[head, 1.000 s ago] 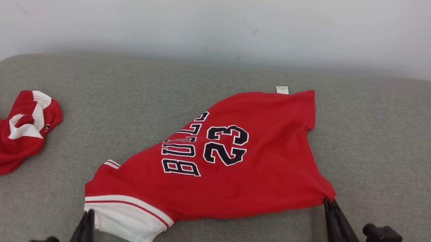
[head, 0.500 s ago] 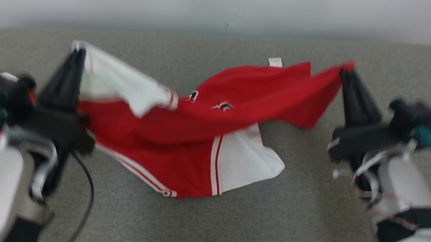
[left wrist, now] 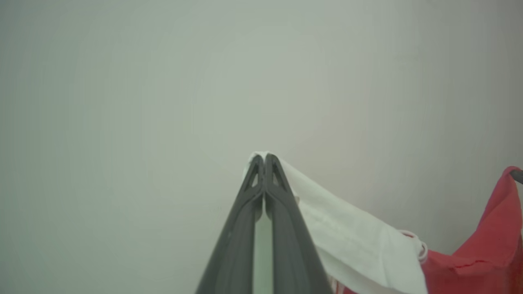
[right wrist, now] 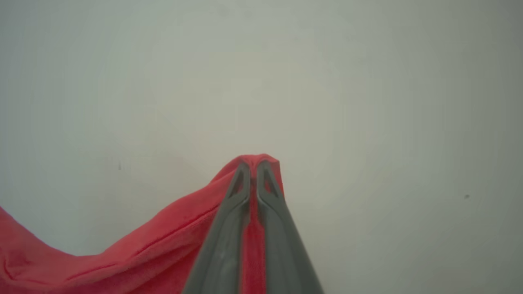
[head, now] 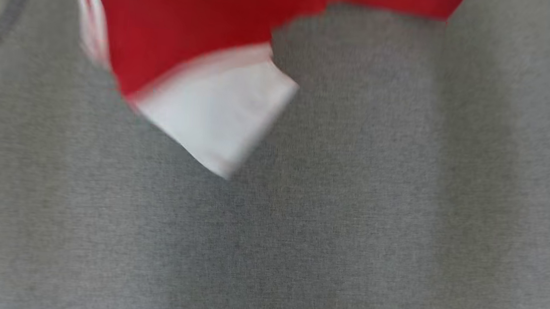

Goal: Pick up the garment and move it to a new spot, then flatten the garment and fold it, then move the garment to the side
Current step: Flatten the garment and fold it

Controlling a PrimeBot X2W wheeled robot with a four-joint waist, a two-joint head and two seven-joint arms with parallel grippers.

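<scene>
While the left gripper (left wrist: 264, 157) pinches the shirt's (left wrist: 367, 245) white hem, draping toward four o'clock, the right gripper (right wrist: 254, 163) pinches red cloth draping toward eight.

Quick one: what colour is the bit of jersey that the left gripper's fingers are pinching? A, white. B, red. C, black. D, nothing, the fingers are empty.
A: in the left wrist view the left gripper has its fingers shut on a white edge of the jersey, with the red cloth hanging further along.
</scene>
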